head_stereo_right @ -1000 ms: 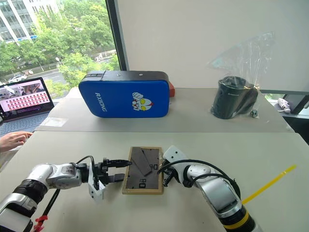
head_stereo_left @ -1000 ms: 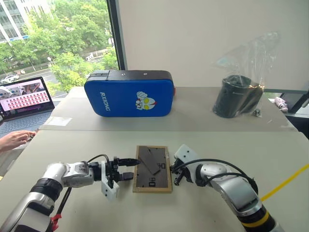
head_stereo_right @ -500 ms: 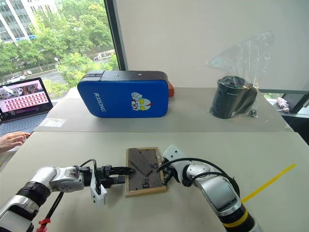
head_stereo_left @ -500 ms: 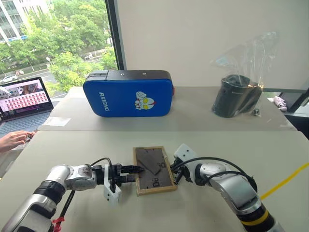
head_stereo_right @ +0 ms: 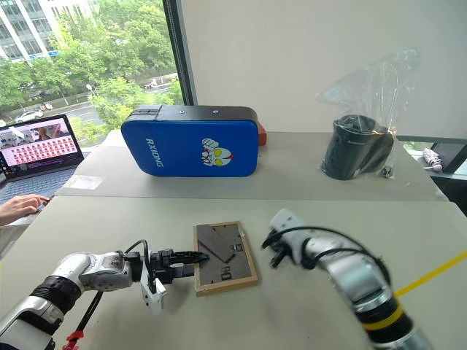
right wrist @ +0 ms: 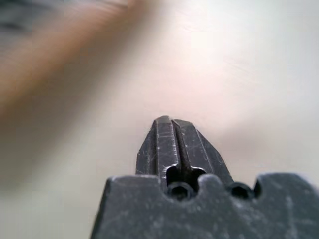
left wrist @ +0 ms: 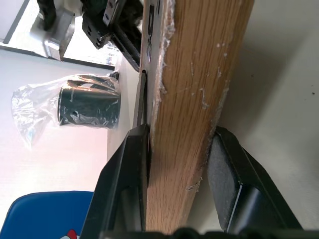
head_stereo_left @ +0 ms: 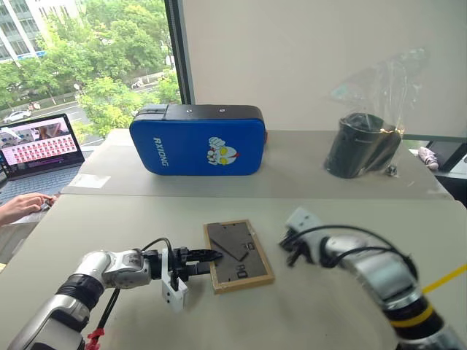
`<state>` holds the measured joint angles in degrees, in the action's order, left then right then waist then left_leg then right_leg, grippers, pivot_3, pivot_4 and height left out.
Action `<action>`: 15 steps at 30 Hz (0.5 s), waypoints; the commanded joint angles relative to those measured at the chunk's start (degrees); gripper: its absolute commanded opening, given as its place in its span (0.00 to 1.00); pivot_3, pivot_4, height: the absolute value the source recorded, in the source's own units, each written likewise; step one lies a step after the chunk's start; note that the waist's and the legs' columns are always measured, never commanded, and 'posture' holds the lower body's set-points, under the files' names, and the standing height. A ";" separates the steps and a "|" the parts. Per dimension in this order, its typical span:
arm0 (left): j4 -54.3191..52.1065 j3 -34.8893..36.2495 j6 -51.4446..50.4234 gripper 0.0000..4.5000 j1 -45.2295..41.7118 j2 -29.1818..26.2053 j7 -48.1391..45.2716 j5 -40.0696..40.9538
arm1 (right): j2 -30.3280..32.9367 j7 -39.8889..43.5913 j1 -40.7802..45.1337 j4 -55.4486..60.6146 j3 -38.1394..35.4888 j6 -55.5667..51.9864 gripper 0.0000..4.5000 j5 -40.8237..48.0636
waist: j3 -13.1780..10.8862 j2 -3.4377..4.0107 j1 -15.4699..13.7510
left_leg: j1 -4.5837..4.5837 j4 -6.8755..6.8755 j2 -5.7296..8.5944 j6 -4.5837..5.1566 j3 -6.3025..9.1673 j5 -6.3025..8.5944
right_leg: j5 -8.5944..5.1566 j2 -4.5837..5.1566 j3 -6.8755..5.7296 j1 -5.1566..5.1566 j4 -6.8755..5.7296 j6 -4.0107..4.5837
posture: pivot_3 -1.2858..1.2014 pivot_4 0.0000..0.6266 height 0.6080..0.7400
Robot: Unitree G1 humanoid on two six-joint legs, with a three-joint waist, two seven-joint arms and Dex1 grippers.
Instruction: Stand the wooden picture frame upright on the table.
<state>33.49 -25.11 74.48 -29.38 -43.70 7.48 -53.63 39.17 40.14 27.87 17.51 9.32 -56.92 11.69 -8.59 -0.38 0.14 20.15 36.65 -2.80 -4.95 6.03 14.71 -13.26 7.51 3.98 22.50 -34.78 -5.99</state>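
Bright, even daylight enters from the window (head_stereo_left: 95, 65). Shadows on the table (head_stereo_left: 306, 321) are soft. Head views sharp except for the blurred right arm. Right wrist view heavily blurred, possibly from motion.

Front of wooden picture frame (head_stereo_left: 238, 255) hidden, turned down against table (head_stereo_right: 292, 313). Frame ends cut off in left wrist view; in right wrist view smeared to a brown blur. Laptop (head_stereo_left: 40, 144) and person's hand (head_stereo_left: 22, 206) cut by picture edge. Dark cylinder (head_stereo_right: 353, 149) veiled by clear plastic bag; small items beside it too small to tell.
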 commanded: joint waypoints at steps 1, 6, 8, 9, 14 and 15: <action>1.84 -4.27 -1.16 0.27 2.11 0.66 -2.14 -3.24 | -4.10 6.69 7.61 -2.32 -0.60 1.58 0.39 6.93 | -0.03 0.04 0.41 | -0.02 -0.04 0.00 0.00 0.00 0.00 | 0.00 0.00 0.00 0.00 -0.03 0.00 | 0.52 0.24 1.00; 1.36 -4.20 -1.47 0.27 2.47 0.41 -1.27 -3.67 | -11.84 13.41 14.91 -8.52 1.10 -6.31 0.78 16.31 | -0.04 0.02 0.29 | 0.01 -0.04 0.00 -0.01 0.06 -0.01 | 0.00 0.00 -0.01 -0.01 -0.05 0.00 | 0.52 0.24 1.00; 1.02 -4.15 -1.62 0.27 2.80 0.27 -0.93 -3.69 | -13.15 15.29 17.12 -12.57 2.88 -7.44 0.91 17.22 | -0.05 0.05 0.13 | 0.05 -0.04 0.02 -0.01 0.06 -0.01 | 0.01 0.00 -0.01 0.01 -0.02 0.01 | 0.52 0.24 1.00; 0.76 -4.07 -1.68 0.27 2.99 0.18 -0.66 -3.69 | -13.14 16.47 17.68 -14.48 4.33 -6.93 0.99 16.87 | -0.06 0.07 0.02 | 0.06 -0.04 0.02 0.00 0.06 -0.01 | 0.01 0.00 -0.01 0.06 -0.03 0.02 | 0.52 0.24 1.00; -0.10 -3.90 -1.96 0.27 3.79 -0.21 -0.12 -3.53 | -13.78 20.17 19.35 -22.11 10.89 -3.50 0.99 14.18 | -0.07 0.08 0.29 | 0.09 -0.08 0.02 0.01 0.06 0.00 | -0.01 0.00 -0.01 0.16 -0.11 0.05 | 0.52 0.24 1.00; -0.29 -3.87 -1.98 0.27 4.00 -0.35 -0.01 -3.50 | -14.03 20.97 19.55 -23.16 12.10 -2.77 0.99 13.70 | -0.08 0.11 0.45 | 0.10 -0.08 0.02 0.01 0.06 0.00 | -0.02 0.00 0.00 0.20 -0.14 0.05 | 0.52 0.24 1.00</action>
<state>31.79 -25.43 73.28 -28.04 -44.06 9.30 -53.90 25.68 59.29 45.98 -4.59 19.45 -61.47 26.01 -8.67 -0.28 0.59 20.25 36.57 -2.78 -4.94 6.09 14.71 -13.28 7.51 3.98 22.73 -34.95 -5.94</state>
